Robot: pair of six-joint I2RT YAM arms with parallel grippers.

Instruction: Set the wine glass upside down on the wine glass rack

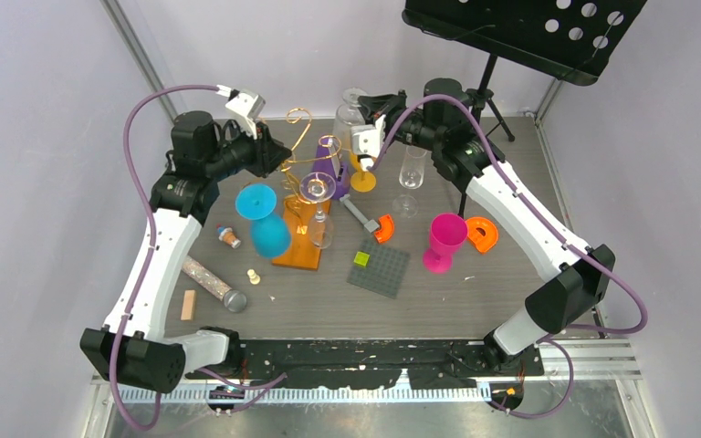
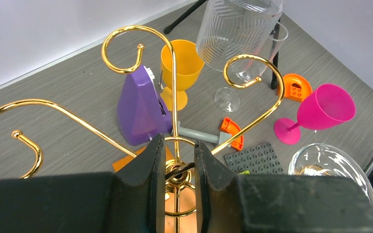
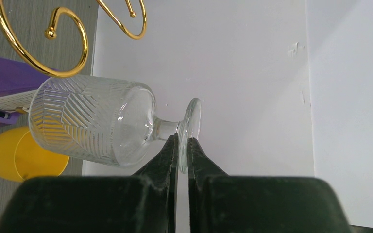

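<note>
The wine glass (image 3: 92, 121) is clear with a ribbed bowl. It hangs upside down in the air, and my right gripper (image 3: 182, 141) is shut on the rim of its foot. From above, the wine glass (image 1: 350, 114) and right gripper (image 1: 371, 109) hang just right of the rack's scrolls. The wine glass rack (image 2: 175, 73) is gold wire with curled arms over an orange base (image 1: 301, 245). My left gripper (image 2: 177, 150) stands over its centre, the fingers (image 2: 148, 170) pressed on either side of the gold hub atop the stem. The glass bowl (image 2: 233, 29) hangs above a scroll at the far side.
A blue goblet (image 1: 265, 219) and another clear glass (image 1: 319, 210) sit at the rack. Behind it are a purple block (image 1: 326, 172) and a yellow goblet (image 1: 362, 173). A clear flute (image 1: 411, 169), pink goblet (image 1: 443, 239), grey studded plate (image 1: 379, 269) and black music stand (image 1: 511, 36) lie to the right.
</note>
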